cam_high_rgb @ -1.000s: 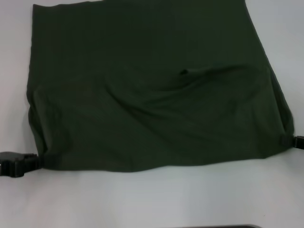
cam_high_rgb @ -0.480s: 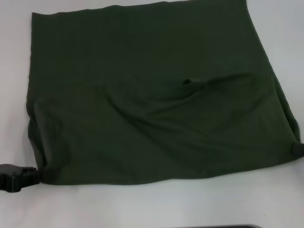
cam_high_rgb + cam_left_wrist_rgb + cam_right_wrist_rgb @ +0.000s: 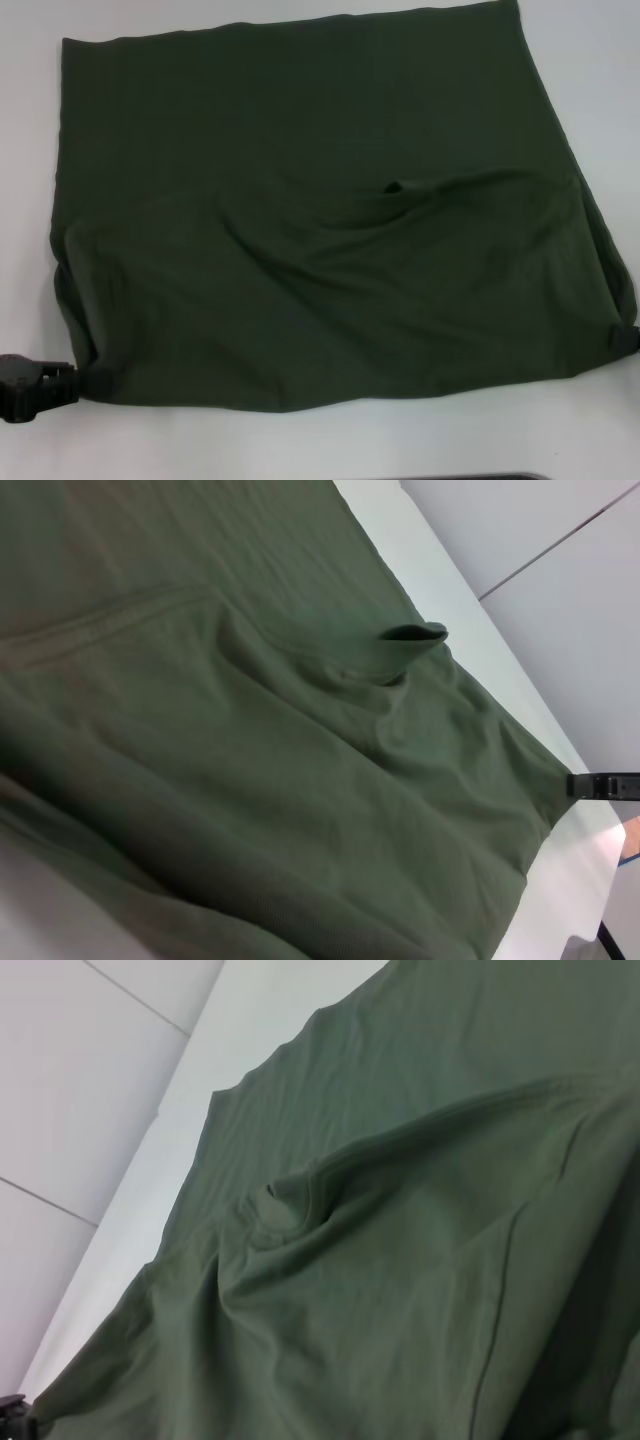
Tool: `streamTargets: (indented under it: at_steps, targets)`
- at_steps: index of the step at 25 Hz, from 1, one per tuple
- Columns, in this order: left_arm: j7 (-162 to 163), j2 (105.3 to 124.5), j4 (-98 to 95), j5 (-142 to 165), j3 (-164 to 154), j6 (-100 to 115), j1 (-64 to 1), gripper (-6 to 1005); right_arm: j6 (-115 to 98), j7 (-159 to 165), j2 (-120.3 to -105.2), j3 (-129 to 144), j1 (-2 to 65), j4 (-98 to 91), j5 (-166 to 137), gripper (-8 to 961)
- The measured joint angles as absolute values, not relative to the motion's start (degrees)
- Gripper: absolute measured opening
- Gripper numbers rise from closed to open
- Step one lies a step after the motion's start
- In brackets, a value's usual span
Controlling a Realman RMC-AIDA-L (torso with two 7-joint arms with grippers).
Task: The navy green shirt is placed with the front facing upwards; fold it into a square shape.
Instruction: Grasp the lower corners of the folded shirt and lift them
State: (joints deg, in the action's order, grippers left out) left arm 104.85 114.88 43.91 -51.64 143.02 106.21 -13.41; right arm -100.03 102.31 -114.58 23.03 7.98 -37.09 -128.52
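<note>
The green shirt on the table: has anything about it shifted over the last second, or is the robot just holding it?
The navy green shirt has slid toward the robot: its far edge came into view and its near edge sits lower. The left gripper and right gripper, each at a near corner, drew back with it. The bunched fold mid-shirt and the white table look unchanged.

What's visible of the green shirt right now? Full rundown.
The navy green shirt is dark olive, soft knit cotton by its look, lying on the white table with a plain side up; no lettering shows. A top layer is folded over the lower one, its edge running across the middle with a small puckered flap. Broad wrinkles cross the near half. The left gripper meets its near-left corner, the right gripper its near-right corner.
</note>
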Motion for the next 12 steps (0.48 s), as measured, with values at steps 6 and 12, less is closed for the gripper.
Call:
streamTargets:
  at_steps: [6, 12]
  targets:
    - [105.1, 114.85, 43.1, -48.9, 143.0, 102.8, -14.2, 50, -99.7, 102.2, -114.35, 22.4, 8.0, -36.9, -128.5, 34]
    - [104.8, 114.88, 41.0, -46.0, 143.1, 101.0, -15.6, 50, -99.5, 102.6, -113.86, 21.1, 7.5, -36.6, -128.6, 33]
